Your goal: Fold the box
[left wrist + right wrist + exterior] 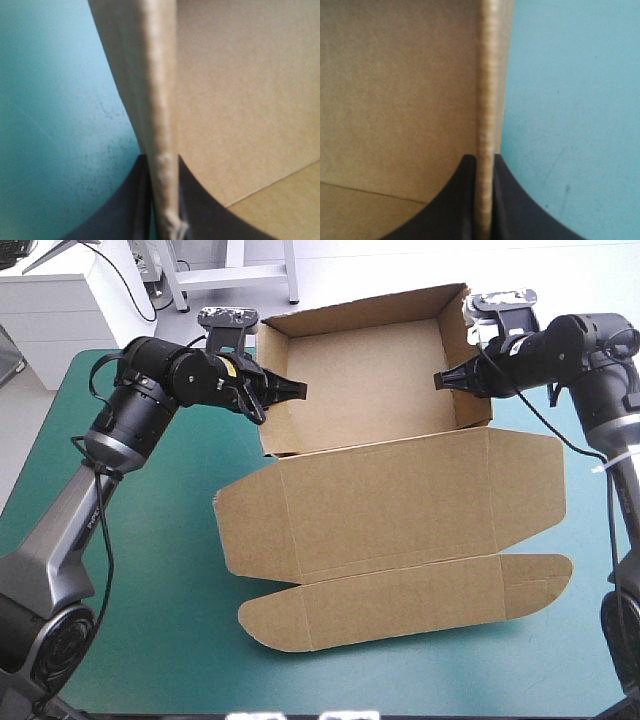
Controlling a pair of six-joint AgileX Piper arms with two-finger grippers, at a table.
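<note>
Box [380,480] of brown board is held up over the middle of the teal-green tabletop [150,580], a bit toward the far edge, and it is open like a tray. Both arms hold it there, one from each side. The left arm [130,430] comes to the left wall [272,352] of the tray, and the right arm [590,350] comes to the right wall [474,412]. The left jaws are pinching the left wall, with one black finger [132,215] outside the box and the other inside. The right jaws are pinching the right wall the same way, and their fingers [510,210] are pressed nearly together with only the thin board between them. My guess is that they hold the two walls to carry the box above the table. The biggest part of the box is the tray, with four walls up and a flat floor [365,380] that has nothing on it. Next is the lid [400,505], which hangs over the tabletop on the near side of the tray and is joined to it along a crease. After that comes the long front flap [400,605] with round ends, also hanging, nearest to the robot. The lid has a small side flap [248,530] at each end too. Up close, the top edge of each wall looks pale and a little rough. It looks thick to me, like board folded over double.
</note>
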